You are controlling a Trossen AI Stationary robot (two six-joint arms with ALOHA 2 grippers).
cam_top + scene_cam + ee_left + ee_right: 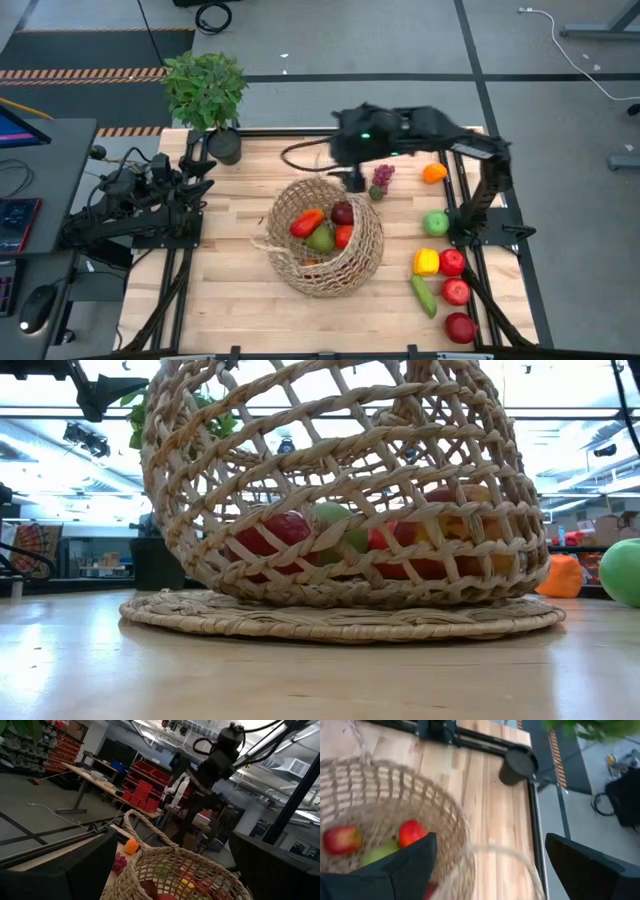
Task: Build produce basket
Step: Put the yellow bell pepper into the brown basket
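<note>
The tan wicker basket [325, 235] stands mid-table on a flat woven round [340, 615]. It holds a red pepper [306, 222], a dark red apple [343, 212], a green pear [320, 240] and more red produce. My right gripper [354, 180] hangs open and empty above the basket's far rim; in its wrist view [490, 870] a thin loop handle [505, 851] shows between the fingers, farther off. At the table's left my left gripper [172, 875] waits, open and raised, facing the basket [175, 870].
Purple grapes [382, 177] and an orange [434, 172] lie at the far right. A green apple [436, 222], a yellow pepper [426, 262], a cucumber [423, 296] and three red apples [457, 291] lie along the right side. A potted plant [207, 90] stands far left.
</note>
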